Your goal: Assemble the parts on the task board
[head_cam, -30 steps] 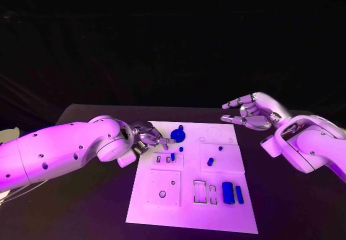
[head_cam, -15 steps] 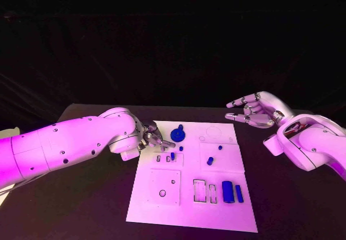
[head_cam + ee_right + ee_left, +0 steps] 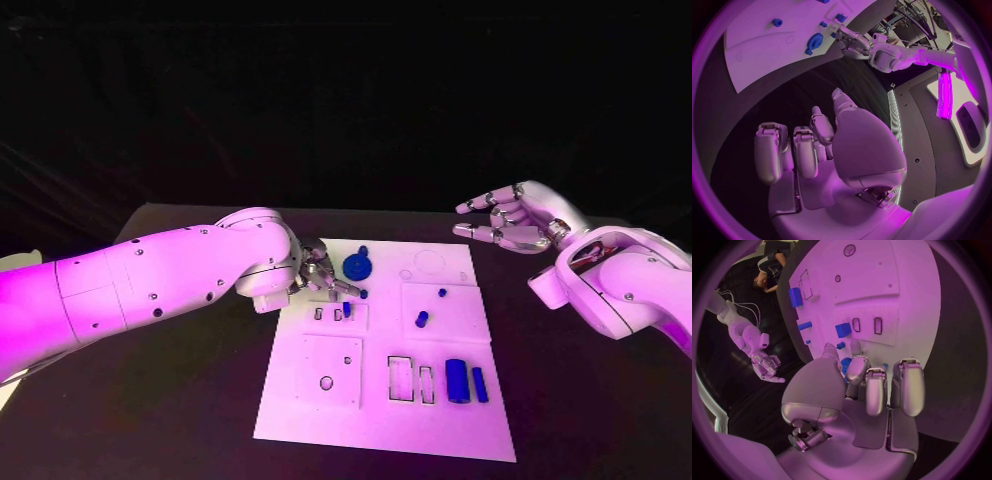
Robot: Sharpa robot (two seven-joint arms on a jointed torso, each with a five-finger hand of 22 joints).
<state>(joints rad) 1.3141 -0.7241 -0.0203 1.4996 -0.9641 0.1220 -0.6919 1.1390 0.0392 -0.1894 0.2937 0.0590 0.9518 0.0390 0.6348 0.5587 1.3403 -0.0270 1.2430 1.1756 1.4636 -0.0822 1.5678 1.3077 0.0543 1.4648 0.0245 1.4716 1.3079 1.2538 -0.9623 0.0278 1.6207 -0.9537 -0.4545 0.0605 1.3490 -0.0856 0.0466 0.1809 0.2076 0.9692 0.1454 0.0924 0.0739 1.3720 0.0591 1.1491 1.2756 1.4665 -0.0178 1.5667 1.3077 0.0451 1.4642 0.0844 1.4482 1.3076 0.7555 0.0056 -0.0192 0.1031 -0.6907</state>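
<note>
The left robot hand (image 3: 320,278) hovered at the left edge of the task board (image 3: 382,420), fingers curled low over its upper rows. In the left wrist view a small blue part (image 3: 845,365) sat at the fingertips (image 3: 856,371), apparently pinched, though I could not tell for certain whether it was held or merely touched.

Just right of that hand lay the round blue disc (image 3: 356,266), tilted at the board's top, with a tiny blue peg (image 3: 362,294) beside it. Further right stood a short blue pin (image 3: 421,320) and a smaller blue stud (image 3: 441,293), both in the board's upper right panel. At the lower right lay two long blue bars (image 3: 456,382), side by side, next to two empty rectangular slots (image 3: 400,380).

Counted in the head view: one disc, two bars and at least four small pieces. Judging by the empty slots and loose bars, the assembly seemed early, with most of the fitting left.

The right robot hand (image 3: 508,225) hung well apart beyond the board's right edge above the black table (image 3: 173,420), fingers spread, holding nothing.
</note>
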